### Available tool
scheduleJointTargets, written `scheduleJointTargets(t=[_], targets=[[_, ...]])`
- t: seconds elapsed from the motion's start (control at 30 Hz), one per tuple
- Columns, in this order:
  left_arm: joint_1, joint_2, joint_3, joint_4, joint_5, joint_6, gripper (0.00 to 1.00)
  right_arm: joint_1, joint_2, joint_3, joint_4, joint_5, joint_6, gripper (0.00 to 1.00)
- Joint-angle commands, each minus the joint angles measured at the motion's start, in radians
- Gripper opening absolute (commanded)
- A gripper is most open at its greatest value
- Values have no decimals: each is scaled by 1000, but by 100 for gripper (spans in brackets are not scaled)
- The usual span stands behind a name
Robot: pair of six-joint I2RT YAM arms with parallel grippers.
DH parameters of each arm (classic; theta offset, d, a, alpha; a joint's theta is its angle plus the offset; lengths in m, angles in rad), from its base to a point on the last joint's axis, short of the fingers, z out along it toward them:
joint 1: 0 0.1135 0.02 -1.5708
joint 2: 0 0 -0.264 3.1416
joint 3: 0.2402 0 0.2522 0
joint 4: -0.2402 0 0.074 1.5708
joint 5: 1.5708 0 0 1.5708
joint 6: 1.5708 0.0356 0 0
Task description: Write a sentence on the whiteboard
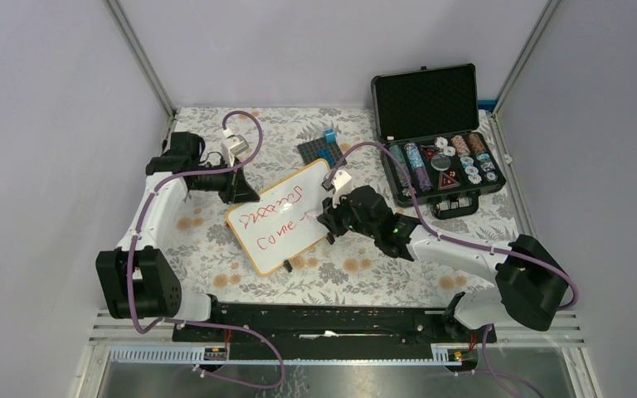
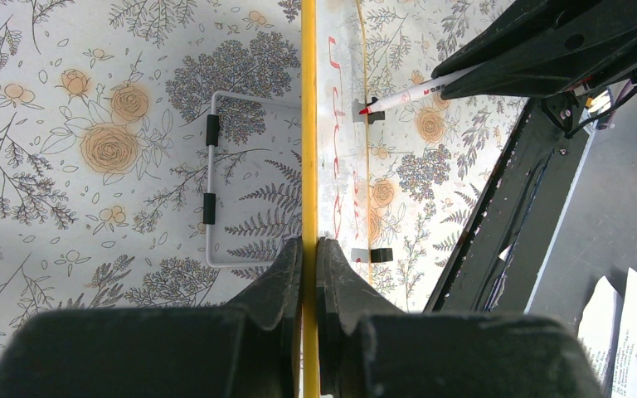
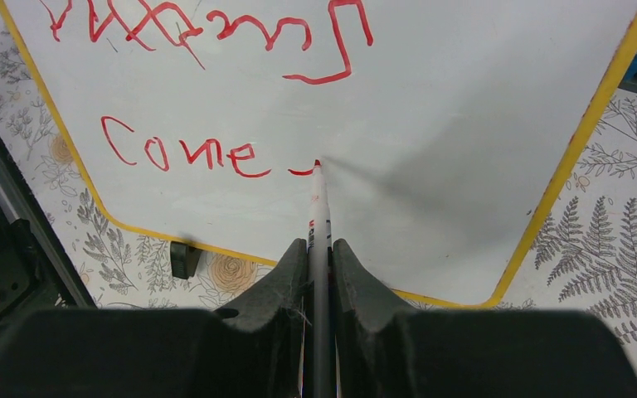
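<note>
Top view: we see the whiteboard [image 1: 286, 217] lying askew at frame centre on the floral worktop [image 1: 340, 274]. The left tool [image 1: 239, 195] is at its upper-left edge and the right tool [image 1: 329, 220] at its right side.

Left wrist: left tool is clamped on the board's yellow edge, lower centre.

Right wrist: right tool is clamped on a red marker [image 3: 320, 199]. Its tip meets the board at mid-frame, just after "Come" in the sentence [image 3: 182, 153], 2nd line.

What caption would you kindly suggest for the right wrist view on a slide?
Right gripper holds a red marker, tip against the whiteboard beside red handwriting.
</note>
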Motion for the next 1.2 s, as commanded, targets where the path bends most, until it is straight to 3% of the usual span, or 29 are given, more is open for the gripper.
scheduleJointTargets(t=[0.0, 0.6, 1.17], targets=[[-19, -12, -17, 2, -20, 19, 0, -7, -2, 50, 36, -40, -15, 0], [-18, -4, -14, 1, -19, 23, 0, -6, 61, 76, 27, -40, -22, 0], [-19, 2, -10, 0, -12, 22, 0, -6, 19, 10, 29, -47, 10, 0]])
